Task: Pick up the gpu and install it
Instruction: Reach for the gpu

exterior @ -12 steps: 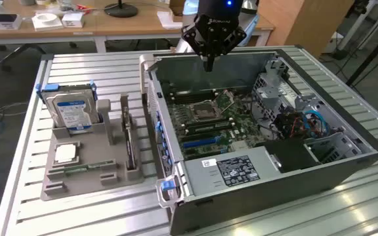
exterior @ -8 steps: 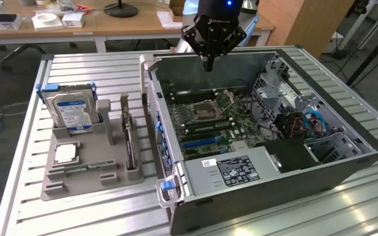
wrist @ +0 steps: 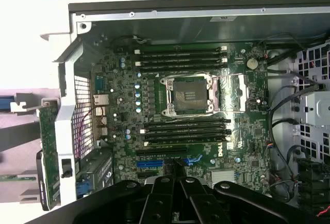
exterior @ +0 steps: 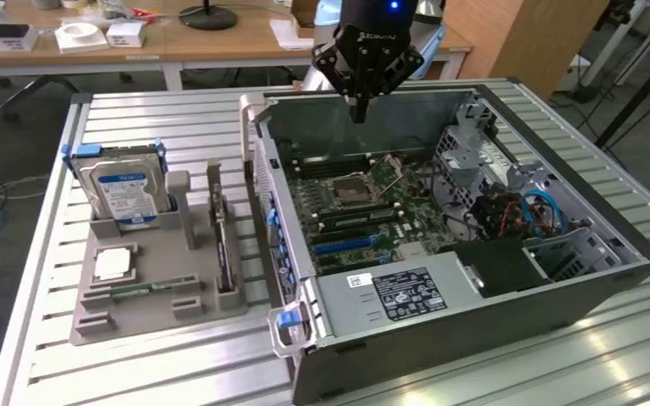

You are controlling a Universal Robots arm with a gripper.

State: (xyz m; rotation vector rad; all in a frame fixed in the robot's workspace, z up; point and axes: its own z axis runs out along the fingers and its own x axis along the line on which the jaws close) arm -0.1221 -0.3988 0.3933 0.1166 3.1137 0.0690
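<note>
The gpu point(exterior: 221, 245) stands edge-on as a thin dark card in a slot of the grey holder point(exterior: 145, 317), on the exterior view's left of the open computer case point(exterior: 449, 338). In the wrist view the gpu point(wrist: 47, 152) shows a greenish face just outside the case wall. My gripper point(exterior: 357, 114) hangs above the far part of the case, over the motherboard point(exterior: 359, 203), well apart from the gpu. Its fingers point(wrist: 167, 193) are shut with nothing between them. Blue and black expansion slots point(wrist: 154, 163) lie on the board nearer the power supply than the fingertips are.
The holder also carries a silver blue-labelled hard drive point(exterior: 128, 190) and a small square CPU chip point(exterior: 112, 264). The case holds an open CPU socket point(wrist: 188, 95), empty memory slots, a drive cage and cables point(exterior: 528, 211). A slatted metal table point(exterior: 596, 364) bears everything; a wooden desk point(exterior: 190, 42) stands behind.
</note>
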